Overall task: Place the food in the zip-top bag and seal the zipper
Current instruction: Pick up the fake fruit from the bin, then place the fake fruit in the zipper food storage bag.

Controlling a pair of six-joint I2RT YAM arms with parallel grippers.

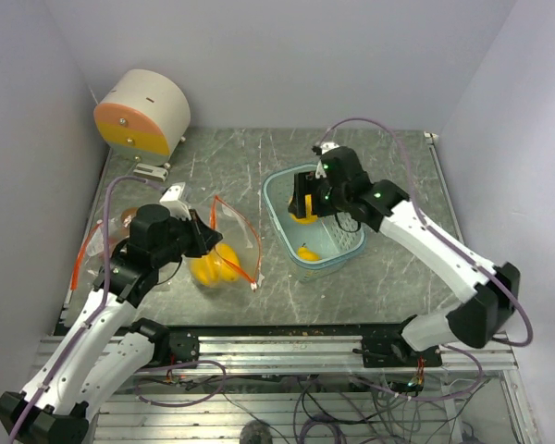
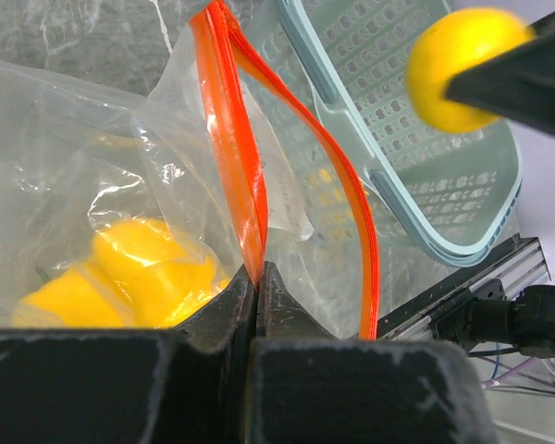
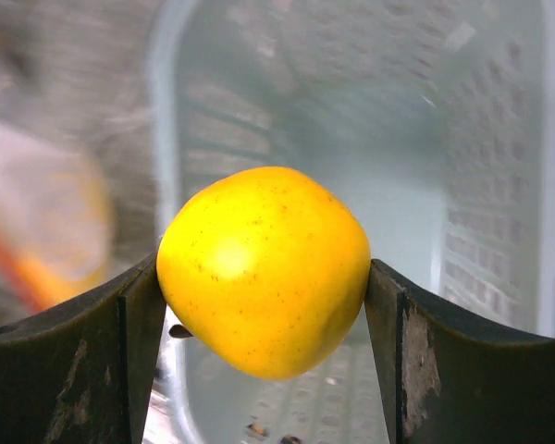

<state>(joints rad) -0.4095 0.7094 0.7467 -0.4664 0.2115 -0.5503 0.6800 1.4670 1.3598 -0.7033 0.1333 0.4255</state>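
Observation:
A clear zip-top bag (image 1: 180, 245) with an orange zipper (image 2: 233, 139) lies left of centre, its mouth held open. My left gripper (image 2: 257, 273) is shut on the near zipper edge. Yellow fruit (image 1: 215, 266) lies inside the bag (image 2: 148, 277). My right gripper (image 3: 264, 305) is shut on a yellow lemon-like fruit (image 3: 264, 268), lifted above the light-blue basket (image 1: 279, 190). The held fruit (image 2: 458, 67) also shows at the upper right of the left wrist view. Another yellow fruit (image 1: 308, 252) lies in the basket.
A round cream and orange device (image 1: 141, 113) stands at the back left. Near the bag's left side sits a brownish object (image 1: 128, 217). The table's metal front rail (image 1: 287, 347) runs along the near edge.

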